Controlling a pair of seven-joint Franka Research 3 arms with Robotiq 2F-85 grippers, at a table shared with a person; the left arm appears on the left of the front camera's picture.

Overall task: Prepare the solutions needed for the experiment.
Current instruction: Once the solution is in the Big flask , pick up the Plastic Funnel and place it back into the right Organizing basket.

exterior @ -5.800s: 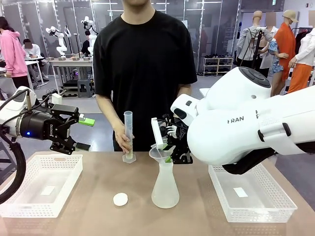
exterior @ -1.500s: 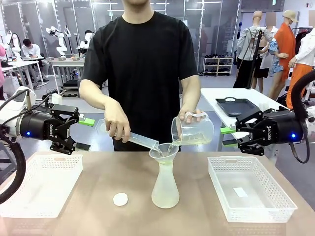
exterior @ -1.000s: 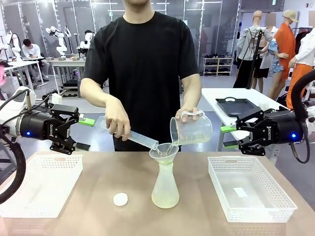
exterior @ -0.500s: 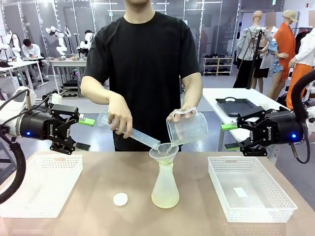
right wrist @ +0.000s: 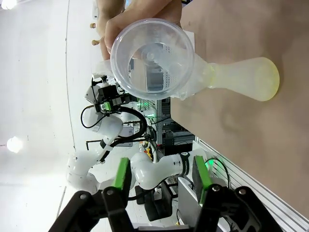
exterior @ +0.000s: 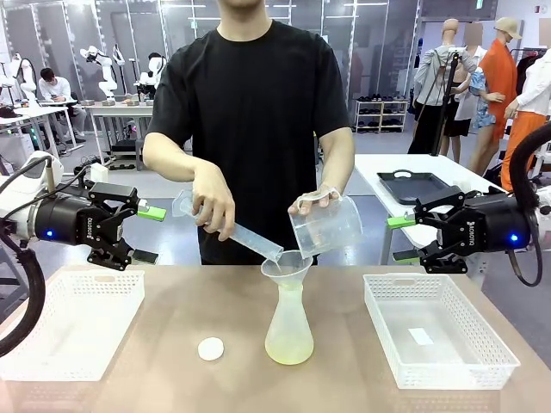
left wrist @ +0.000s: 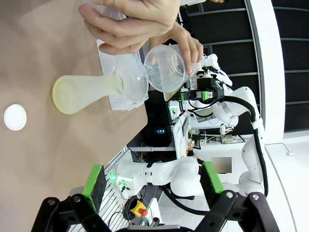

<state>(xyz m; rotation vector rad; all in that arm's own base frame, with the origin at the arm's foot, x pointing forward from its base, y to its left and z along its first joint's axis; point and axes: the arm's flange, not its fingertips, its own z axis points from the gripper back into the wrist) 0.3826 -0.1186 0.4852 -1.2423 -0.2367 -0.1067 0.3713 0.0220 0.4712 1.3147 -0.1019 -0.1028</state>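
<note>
Well left of the flask (exterior: 288, 323), the left gripper (exterior: 143, 234) hangs with its jaws wide and nothing between them. Above the funnel (exterior: 287, 265) in the flask's neck, the person's hand (exterior: 213, 202) tilts the measuring cylinder (exterior: 245, 237) steeper than a second ago. The beaker (exterior: 325, 225) just right of it has tipped further and looks nearly drained. The solutions (exterior: 288, 351) lie as a shallow pale yellow layer in the flask's bottom, so the pouring seems close to finished. Well right of the flask, the right gripper (exterior: 401, 238) stands open, somewhat narrower than the left, empty and touching nothing.
</note>
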